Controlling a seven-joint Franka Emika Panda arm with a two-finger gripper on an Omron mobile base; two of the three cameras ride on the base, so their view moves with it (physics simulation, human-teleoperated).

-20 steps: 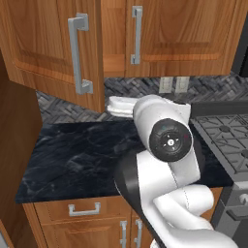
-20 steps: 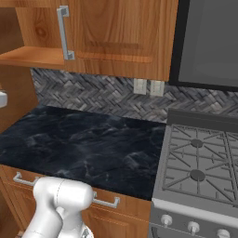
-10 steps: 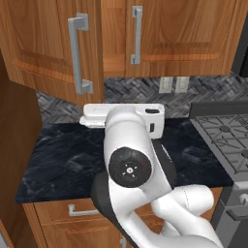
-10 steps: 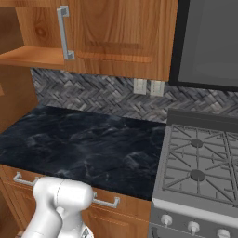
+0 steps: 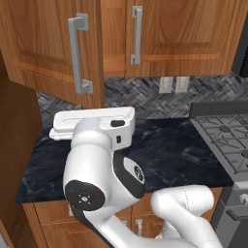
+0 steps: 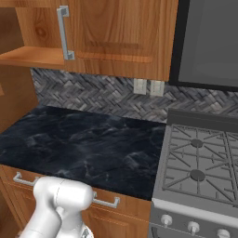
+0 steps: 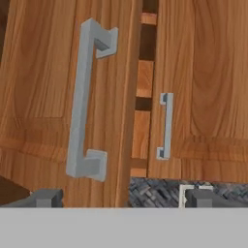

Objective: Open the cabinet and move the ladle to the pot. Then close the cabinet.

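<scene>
White arm, dark joints

The arm [image 5: 97, 164] has glossy white rounded shells, black bands at the joints, a dark round cap with small markings, and a flat white hand block; the pincer [image 7: 124, 197] has small grey tips.

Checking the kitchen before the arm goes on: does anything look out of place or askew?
Only the cabinet's left door hangs ajar, swung out from the closed right door, a gap showing between them. Nothing looks spilled or damaged.
</scene>
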